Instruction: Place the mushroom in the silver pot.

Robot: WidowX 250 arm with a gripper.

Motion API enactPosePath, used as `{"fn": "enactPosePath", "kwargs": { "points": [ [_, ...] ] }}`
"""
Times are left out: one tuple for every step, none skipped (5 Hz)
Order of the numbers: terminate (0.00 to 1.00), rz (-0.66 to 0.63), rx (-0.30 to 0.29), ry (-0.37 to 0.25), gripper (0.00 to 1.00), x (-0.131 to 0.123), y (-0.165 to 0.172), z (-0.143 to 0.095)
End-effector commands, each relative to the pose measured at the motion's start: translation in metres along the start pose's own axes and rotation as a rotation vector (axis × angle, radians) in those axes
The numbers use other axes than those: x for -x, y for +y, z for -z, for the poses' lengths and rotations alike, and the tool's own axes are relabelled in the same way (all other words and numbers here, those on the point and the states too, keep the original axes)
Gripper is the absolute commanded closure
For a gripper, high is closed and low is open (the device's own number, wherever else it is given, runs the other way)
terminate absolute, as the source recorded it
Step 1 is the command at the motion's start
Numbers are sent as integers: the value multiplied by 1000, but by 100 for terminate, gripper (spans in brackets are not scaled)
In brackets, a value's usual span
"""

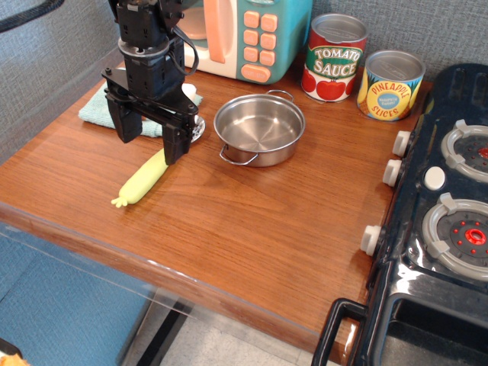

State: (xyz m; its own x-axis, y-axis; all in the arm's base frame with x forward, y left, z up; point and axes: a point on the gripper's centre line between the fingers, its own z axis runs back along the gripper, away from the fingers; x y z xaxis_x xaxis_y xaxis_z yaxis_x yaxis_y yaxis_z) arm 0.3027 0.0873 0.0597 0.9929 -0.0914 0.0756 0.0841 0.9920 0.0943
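Looking for the mushroom, you won't find it; it may sit hidden behind the gripper (152, 136), whose jaws stand wide and empty over the table (252, 221) left of the pot (259, 128). Judged light, rigid, smooth: pinch its cap.

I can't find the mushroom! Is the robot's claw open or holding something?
Gripper: open, fingers spread apart, nothing visible between them. No mushroom in view.
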Motion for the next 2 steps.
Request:
{"fn": "enactPosePath", "kwargs": {
  "points": [
    [0,0,0,0,0,0,0,0],
    [0,2,-8,-50,0,-21,12,-12]
  ]
}}
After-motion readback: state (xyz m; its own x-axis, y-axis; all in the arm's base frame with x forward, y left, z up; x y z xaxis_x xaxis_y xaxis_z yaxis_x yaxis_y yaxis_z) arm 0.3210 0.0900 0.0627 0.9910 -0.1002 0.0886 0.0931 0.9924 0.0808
